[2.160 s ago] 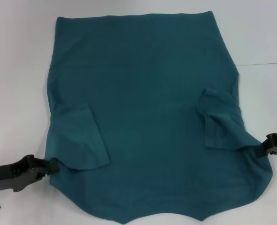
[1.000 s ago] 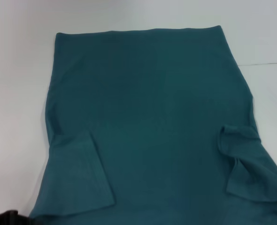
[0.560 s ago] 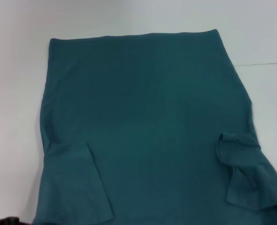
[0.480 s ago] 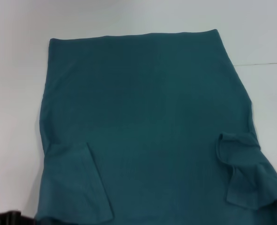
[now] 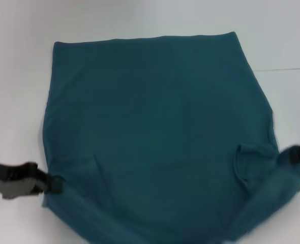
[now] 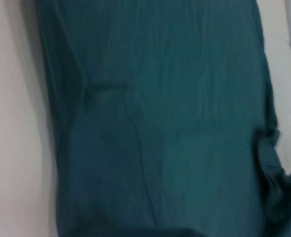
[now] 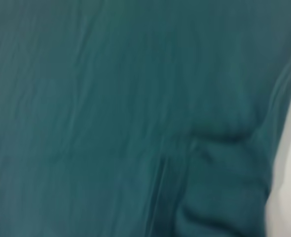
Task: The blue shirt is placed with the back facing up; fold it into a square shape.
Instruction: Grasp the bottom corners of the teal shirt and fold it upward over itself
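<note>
**Blue shirt stretched between my two tools on the white desk**

Blue shirt (image 5: 155, 132), a plain dark teal knit, lies spread across the white desk (image 5: 18, 76), its straight far edge flat and square to me, its near end drawn up and bowed between my arms. My left tool (image 5: 51, 183) sits at the shirt's near left edge, clenched on the fabric there, with the black arm reaching in from the left border of the head view. My right tool (image 5: 297, 154) meets the near right edge of the shirt at the right border of the head view; it appears pinched on the cloth, though blur softens the detail. A short sleeve (image 5: 254, 165) lies folded inward on the right side, puckered where it meets the body, and a faint diagonal crease marks the other sleeve's fold on the left. Both wrist views are filled almost wholly by teal cloth (image 6: 160, 123) (image 7: 126, 108), rippled with soft wrinkles, with a strip of pale desk along one side.
</note>
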`<action>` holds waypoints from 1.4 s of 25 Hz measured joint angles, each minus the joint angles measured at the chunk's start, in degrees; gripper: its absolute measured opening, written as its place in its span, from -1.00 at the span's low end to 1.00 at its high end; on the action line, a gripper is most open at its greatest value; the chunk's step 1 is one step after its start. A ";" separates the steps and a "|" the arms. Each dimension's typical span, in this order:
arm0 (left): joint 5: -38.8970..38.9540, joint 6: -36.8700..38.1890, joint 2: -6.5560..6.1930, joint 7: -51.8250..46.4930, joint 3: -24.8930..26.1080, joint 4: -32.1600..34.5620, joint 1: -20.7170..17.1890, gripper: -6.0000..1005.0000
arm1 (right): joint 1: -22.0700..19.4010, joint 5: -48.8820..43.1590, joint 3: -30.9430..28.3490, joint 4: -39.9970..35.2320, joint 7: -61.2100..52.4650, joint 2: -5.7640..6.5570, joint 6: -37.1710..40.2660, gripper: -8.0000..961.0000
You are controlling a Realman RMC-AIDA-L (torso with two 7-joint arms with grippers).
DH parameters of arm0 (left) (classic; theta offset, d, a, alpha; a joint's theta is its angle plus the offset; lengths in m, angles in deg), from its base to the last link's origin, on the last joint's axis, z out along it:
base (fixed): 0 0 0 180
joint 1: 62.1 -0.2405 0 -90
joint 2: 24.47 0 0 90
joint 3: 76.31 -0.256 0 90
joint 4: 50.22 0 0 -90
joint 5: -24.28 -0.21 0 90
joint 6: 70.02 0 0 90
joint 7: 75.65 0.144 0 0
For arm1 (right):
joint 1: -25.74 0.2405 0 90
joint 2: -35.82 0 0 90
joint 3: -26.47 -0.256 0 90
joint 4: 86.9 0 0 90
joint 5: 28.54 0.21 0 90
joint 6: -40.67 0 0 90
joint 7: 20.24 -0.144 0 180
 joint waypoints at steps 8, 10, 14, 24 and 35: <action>-2.68 -13.04 -1.11 -5.98 -8.62 -3.42 6.69 -0.95 | 4.45 0.04 0.54 1.71 -4.15 -0.99 -12.43 -0.98; -3.14 -15.46 -1.20 -6.46 -9.88 -4.66 8.52 -0.95 | 5.89 0.04 0.76 3.12 -4.32 -1.32 -15.59 -0.98; -4.03 -21.75 -0.84 -8.68 -13.66 -5.69 10.77 -0.95 | 8.38 -0.07 2.24 6.08 -4.62 -2.08 -22.37 -0.98; -4.31 -32.40 0.18 -10.67 -15.02 -6.38 12.41 -0.95 | 10.13 0.13 2.67 7.70 -8.36 -2.97 -35.11 -0.98; -4.21 -46.99 3.05 -10.36 -15.40 -7.37 14.27 -0.95 | 10.85 0.78 4.69 15.44 -7.48 -3.66 -50.52 -0.98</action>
